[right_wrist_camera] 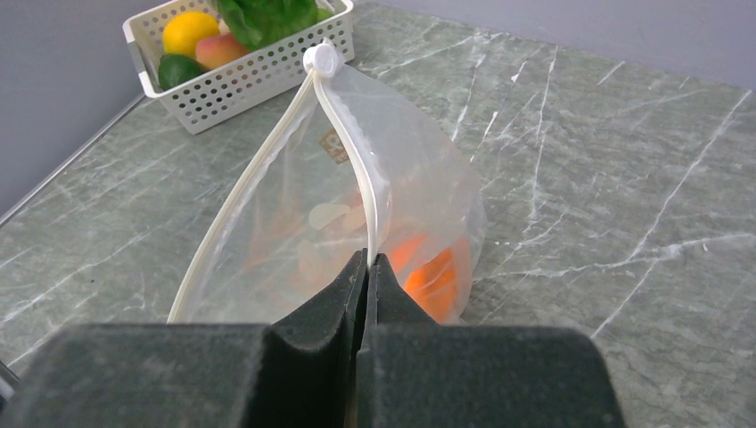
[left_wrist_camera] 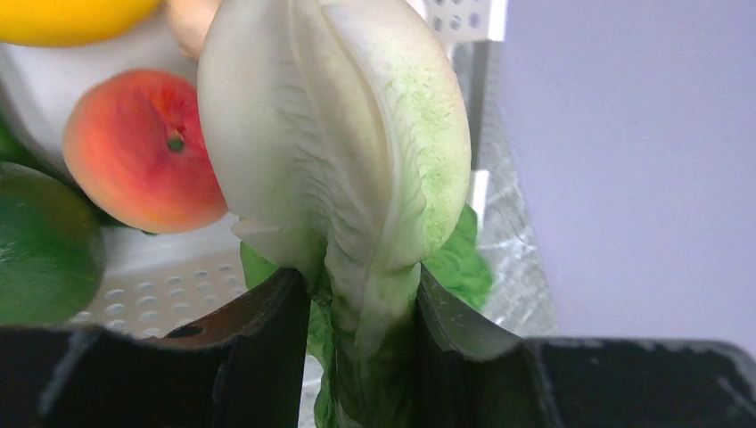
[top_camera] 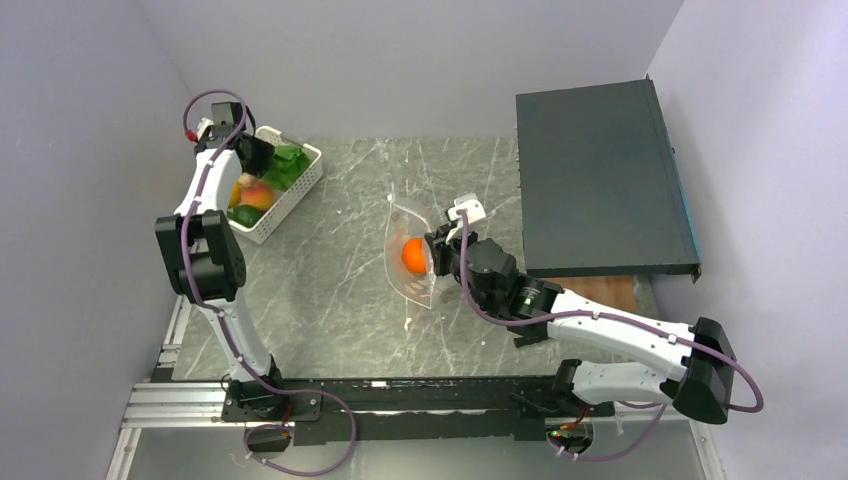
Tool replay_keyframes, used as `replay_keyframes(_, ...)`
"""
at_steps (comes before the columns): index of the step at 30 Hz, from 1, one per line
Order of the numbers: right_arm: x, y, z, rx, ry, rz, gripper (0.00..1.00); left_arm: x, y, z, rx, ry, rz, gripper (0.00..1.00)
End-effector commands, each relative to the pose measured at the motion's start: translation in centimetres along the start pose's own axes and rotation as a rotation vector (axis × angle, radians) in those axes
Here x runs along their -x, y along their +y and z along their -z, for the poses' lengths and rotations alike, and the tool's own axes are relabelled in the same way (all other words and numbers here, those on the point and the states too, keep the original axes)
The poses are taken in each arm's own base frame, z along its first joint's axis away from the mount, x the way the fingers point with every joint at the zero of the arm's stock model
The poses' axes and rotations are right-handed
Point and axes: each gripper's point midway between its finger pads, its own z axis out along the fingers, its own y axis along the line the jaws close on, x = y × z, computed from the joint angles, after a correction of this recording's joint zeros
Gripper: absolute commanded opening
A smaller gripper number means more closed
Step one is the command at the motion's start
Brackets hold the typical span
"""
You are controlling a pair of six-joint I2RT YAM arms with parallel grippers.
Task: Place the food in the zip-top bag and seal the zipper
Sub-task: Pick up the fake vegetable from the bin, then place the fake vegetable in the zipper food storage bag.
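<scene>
- Bag [right_wrist_camera: 294, 223] rim is clamped in the right gripper [right_wrist_camera: 368, 267]; its jaws are pressed together on the zipper [right_wrist_camera: 357, 152] strip with no gap visible.
- From that hold, the zipper runs up and away to a white round tab [right_wrist_camera: 322, 60] at the far end of the mouth.
- At the tab the two rim strips meet; nearer the gripper they spread apart, so the mouth stands open.
- One orange fruit [right_wrist_camera: 428, 276] lies inside the bag, low against the wall just beside the gripper. Pale shapes next to it cannot be identified.
- The bag rests on edge near the middle of the table [right_wrist_camera: 579, 178].
- Lettuce [left_wrist_camera: 339, 152] is held by the left gripper [left_wrist_camera: 361, 303]; both fingers [left_wrist_camera: 267, 339] bear on the green leafy part, one on each side, and the pale stem end stands beyond the fingertips.
- The left gripper and lettuce are over the basket [left_wrist_camera: 152, 276], which sits at the far left of the table, well apart from the bag.
- In the basket, beside the lettuce: a red-orange fruit [left_wrist_camera: 143, 152], a green fruit [left_wrist_camera: 40, 241] and a yellow citrus [left_wrist_camera: 71, 13]. More green leaf shows behind the right finger.
- A dark panel [top_camera: 600, 180] covers the far right corner of the table, near the right arm.
</scene>
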Motion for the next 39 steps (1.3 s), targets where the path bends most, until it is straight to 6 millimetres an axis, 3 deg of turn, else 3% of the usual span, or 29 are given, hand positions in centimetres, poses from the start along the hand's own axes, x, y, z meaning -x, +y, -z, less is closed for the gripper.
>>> replay_keyframes(1, 1.5, 0.6, 0.1, 0.021, -0.049, -0.034, 0.00, 0.0, -5.4, 5.4, -0.211, 0.025, -0.014, 0.25)
replay_keyframes(6, 1.1, 0.6, -0.2, 0.011, -0.034, -0.020, 0.00, -1.7, -6.2, 9.6, -0.304, 0.074, -0.079, 0.20)
replay_keyframes(12, 0.5, 0.6, -0.7, -0.001, -0.014, -0.003, 0.00, -5.5, -4.7, 16.3, -0.483, 0.183, -0.241, 0.09)
replay_keyframes(15, 0.3, 0.6, -1.0, -0.008, -0.005, 0.006, 0.00, -8.8, -3.5, 21.2, -0.648, 0.302, -0.377, 0.04)
replay_keyframes(20, 0.1, 0.2, -1.1, -0.032, -0.003, 0.023, 0.00, -15.0, -0.4, 32.0, -0.964, 0.430, -0.652, 0.05)
replay_keyframes(25, -0.2, 0.1, -1.3, -0.038, 0.004, 0.030, 0.00, -22.2, 4.4, 38.7, -1.108, 0.570, -0.791, 0.00)
replay_keyframes(27, -0.1, 0.2, -1.3, -0.032, 0.003, 0.030, 0.00, -24.3, 6.5, 40.3, -1.106, 0.650, -0.818, 0.00)
replay_keyframes(31, 0.3, 0.6, -0.9, -0.001, -0.009, 0.013, 0.00, -26.4, 9.4, 42.1, -1.061, 0.715, -0.863, 0.00)
replay_keyframes(35, 1.2, 1.7, 0.3, 0.096, -0.057, -0.009, 0.00, -29.9, 10.2, 44.5, -1.155, 0.892, -0.832, 0.00)
replay_keyframes(39, 1.9, 2.3, 1.3, 0.160, -0.100, -0.008, 0.00, -32.4, 9.9, 43.8, -1.095, 1.023, -0.803, 0.00)
